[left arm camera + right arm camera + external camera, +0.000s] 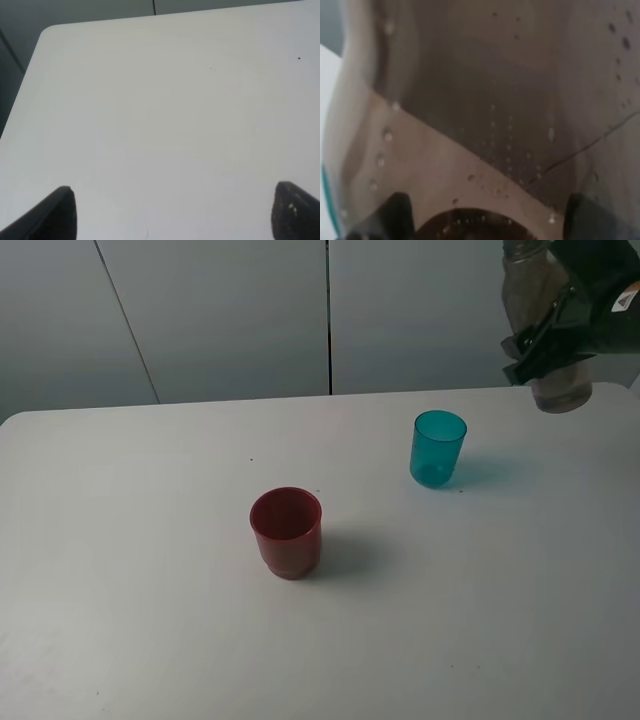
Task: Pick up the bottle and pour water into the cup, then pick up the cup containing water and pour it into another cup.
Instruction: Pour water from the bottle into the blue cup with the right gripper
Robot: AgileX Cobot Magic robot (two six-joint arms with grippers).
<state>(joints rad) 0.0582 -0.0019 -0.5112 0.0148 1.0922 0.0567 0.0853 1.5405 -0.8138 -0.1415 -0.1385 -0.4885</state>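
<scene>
My right gripper (548, 338) is shut on the smoky-brown bottle (562, 388) and holds it in the air at the far right, above and to the right of the teal cup (438, 448). The bottle stands nearly upright with its neck at the top edge of the view. In the right wrist view the bottle (485, 100) fills the picture, with droplets on its wall and the table's far edge slanting behind it, between my fingertips (395, 216). The red cup (286, 532) stands upright near the table's middle. My left gripper (172, 215) is open over bare table and holds nothing.
The white table (120, 590) runs back to a grey panelled wall (220, 310). Its far left corner (47, 31) shows in the left wrist view. The two cups stand well apart.
</scene>
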